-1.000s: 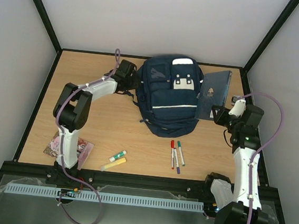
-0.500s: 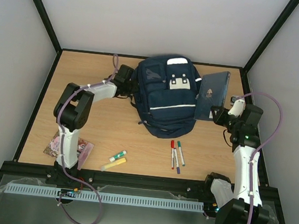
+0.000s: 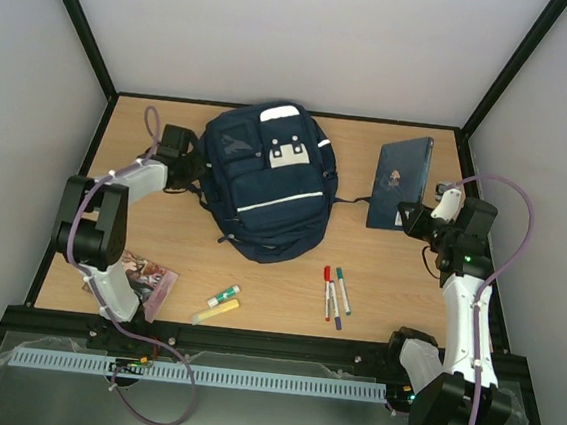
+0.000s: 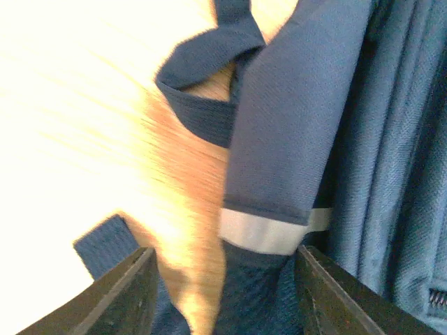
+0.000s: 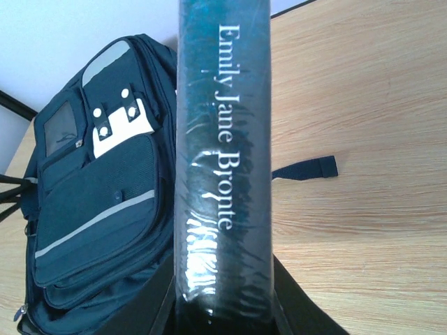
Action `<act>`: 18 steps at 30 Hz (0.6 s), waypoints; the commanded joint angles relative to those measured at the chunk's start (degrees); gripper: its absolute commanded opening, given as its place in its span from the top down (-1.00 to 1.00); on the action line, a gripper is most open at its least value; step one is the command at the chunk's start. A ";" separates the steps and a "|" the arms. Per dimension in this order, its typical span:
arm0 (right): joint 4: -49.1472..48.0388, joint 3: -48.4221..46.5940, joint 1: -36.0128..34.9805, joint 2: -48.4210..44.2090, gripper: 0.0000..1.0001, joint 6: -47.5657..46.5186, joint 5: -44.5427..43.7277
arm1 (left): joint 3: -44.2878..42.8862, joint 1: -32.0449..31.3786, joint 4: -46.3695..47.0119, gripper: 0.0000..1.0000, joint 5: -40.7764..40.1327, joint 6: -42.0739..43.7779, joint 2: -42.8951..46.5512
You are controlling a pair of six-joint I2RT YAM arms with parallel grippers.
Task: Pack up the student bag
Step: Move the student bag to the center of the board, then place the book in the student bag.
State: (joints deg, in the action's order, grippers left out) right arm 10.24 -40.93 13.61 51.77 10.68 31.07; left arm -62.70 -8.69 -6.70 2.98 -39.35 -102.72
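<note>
Top external: left gripper (image 3: 186, 159) outstretched, clasping student bag (image 3: 265, 191).

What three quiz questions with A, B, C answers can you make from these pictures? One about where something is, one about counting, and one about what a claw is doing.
1. Where is the student bag compared with the book in the top view?
A. On top of it
B. To its left, apart from it
C. Under it

2. How many marker pens lie together below the book in the top view?
A. One
B. Three
C. Six

3. What is the right gripper doing?
A. Hanging open with nothing in it
B. Clamping a marker
C. Clamping the book

Answers:
1 B: bare table shows between them.
2 B: three lie side by side.
3 C: the right wrist view shows the book's spine between its fingers.
</note>
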 commanded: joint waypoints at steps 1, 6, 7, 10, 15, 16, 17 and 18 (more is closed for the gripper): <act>-7.01 -0.73 -0.07 -0.79 0.98 -0.70 3.12 | 1.50 0.53 -3.81 -0.21 -1.74 1.29 7.68; -7.07 -0.82 -0.07 -0.62 0.98 -0.93 2.75 | -2.14 -9.98 -9.70 -0.33 -6.60 9.39 14.95; -7.05 -0.82 -0.07 -0.62 0.98 -0.96 2.69 | -2.85 -12.95 -9.69 -0.31 -5.70 12.28 15.86; -7.03 -0.91 -0.07 -0.57 0.98 -0.94 2.68 | -5.67 -22.45 -10.60 -0.25 -1.81 22.16 16.80; -7.02 -0.97 -0.07 -0.48 0.98 -1.01 2.55 | -9.50 -32.24 -15.66 -0.30 2.76 31.85 12.33; -6.95 -0.99 -0.07 -0.56 0.98 -0.97 2.65 | -9.95 -33.52 -16.52 -0.30 2.51 33.05 10.94; -6.94 -0.94 -0.08 -0.61 0.98 -0.97 2.74 | -10.47 -34.67 -17.36 -0.30 1.63 33.94 9.47; -6.98 -0.87 -0.08 -0.61 0.98 -0.92 2.96 | -11.04 -35.93 -18.22 -0.30 0.81 34.78 7.98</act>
State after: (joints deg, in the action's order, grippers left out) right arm 10.22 -40.86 13.58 52.18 10.66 31.05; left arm -71.94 -42.04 -17.74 4.03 -12.97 -89.36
